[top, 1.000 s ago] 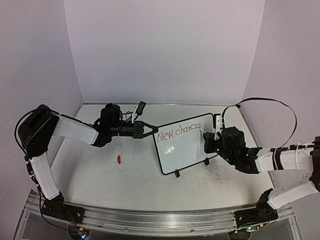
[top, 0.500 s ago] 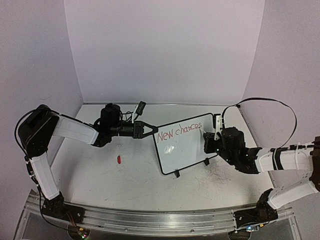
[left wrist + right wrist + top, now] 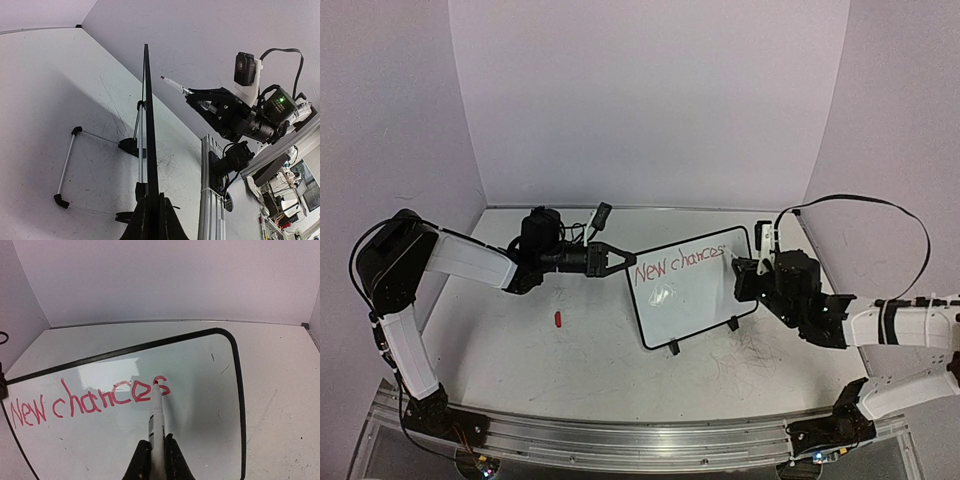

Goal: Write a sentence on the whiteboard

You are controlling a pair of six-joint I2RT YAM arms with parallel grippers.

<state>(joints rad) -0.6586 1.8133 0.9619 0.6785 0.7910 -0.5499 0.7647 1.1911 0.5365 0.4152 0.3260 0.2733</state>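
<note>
Pale lavender walls (image 3: 650, 100) enclose a scuffed white desk (image 3: 570, 370), with both arms reaching in from the near edge.

Right of the desk's middle stands the small rectangular whiteboard with a thin black rounded-corner frame (image 3: 695, 300). It is propped up on two small black feet (image 3: 672, 348) with its writing face turned toward the right arm. Red handwriting (image 3: 90, 400) runs along its upper part and reads "New chances".

The left gripper (image 3: 623, 262) is clenched on the whiteboard's left edge. In the left wrist view its black fingers (image 3: 165, 225) pinch the frame, which shows there edge-on as a thin dark line (image 3: 148, 115).

The right gripper (image 3: 742, 268) is closed around a slim white marker with a red tip (image 3: 157, 412). It sits near the board's upper right corner. In the right wrist view the marker's tip lies at the last letter of "chances". In the left wrist view, though, the marker (image 3: 172, 85) points toward the board's face with a visible gap between tip and surface — so whether it is actually touching cannot be told for certain.

A small red object (image 3: 558, 319) lies alone on the desk, well left of the whiteboard and below the left forearm — too small to identify.
</note>
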